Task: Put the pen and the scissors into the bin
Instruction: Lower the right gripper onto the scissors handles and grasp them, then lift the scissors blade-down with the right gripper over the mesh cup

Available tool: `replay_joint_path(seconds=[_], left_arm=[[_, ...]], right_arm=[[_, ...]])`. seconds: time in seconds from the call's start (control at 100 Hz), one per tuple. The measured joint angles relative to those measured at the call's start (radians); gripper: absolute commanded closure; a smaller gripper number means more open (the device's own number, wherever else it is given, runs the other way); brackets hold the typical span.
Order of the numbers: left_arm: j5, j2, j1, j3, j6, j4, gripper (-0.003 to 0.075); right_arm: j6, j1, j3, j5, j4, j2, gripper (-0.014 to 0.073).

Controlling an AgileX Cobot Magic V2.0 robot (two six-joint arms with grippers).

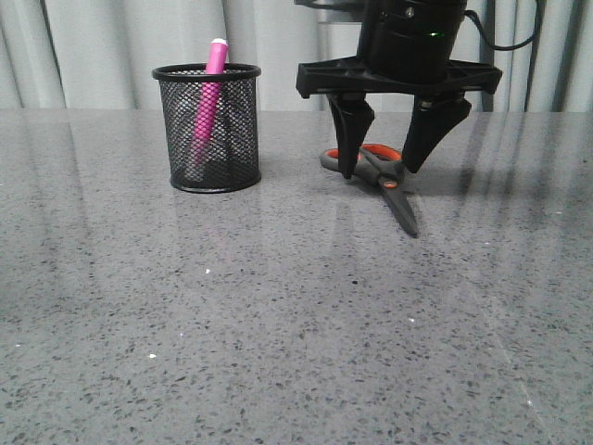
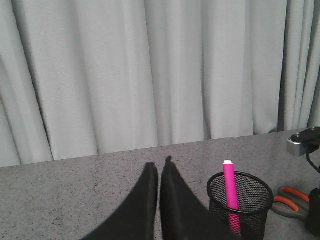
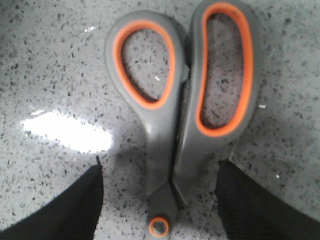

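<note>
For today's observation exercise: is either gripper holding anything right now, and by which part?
Nothing. The right gripper is open astride the scissors near their pivot; the left gripper is shut, empty.

scissors [image 3: 170, 130] flat on table [image 3: 50, 60] | right hand [image 3: 162, 200] spread, straddling handles

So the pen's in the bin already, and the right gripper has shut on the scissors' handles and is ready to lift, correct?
Not quite. The pen does stand in the bin, but the right gripper is open, not shut. The right wrist view shows its fingers straddling the scissors near the pivot, with bare table between each finger and the handles. The scissors lie flat on the table, ungrasped.
</note>
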Motion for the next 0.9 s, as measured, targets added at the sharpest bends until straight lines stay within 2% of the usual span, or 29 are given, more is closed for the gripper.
replay_joint_path(seconds=[0.6,0.9], left_arm=[[0.000,0.000,0.000,0.000,0.000,0.000,0.0742],[0.000,0.000,0.000,0.000,0.000,0.000,0.0742]], right_arm=[[0.000,0.000,-0.014,-0.006,-0.014,0.033,0.0172],[0.002,0.001,-0.016,-0.027,-0.038,0.037,0.0452]])
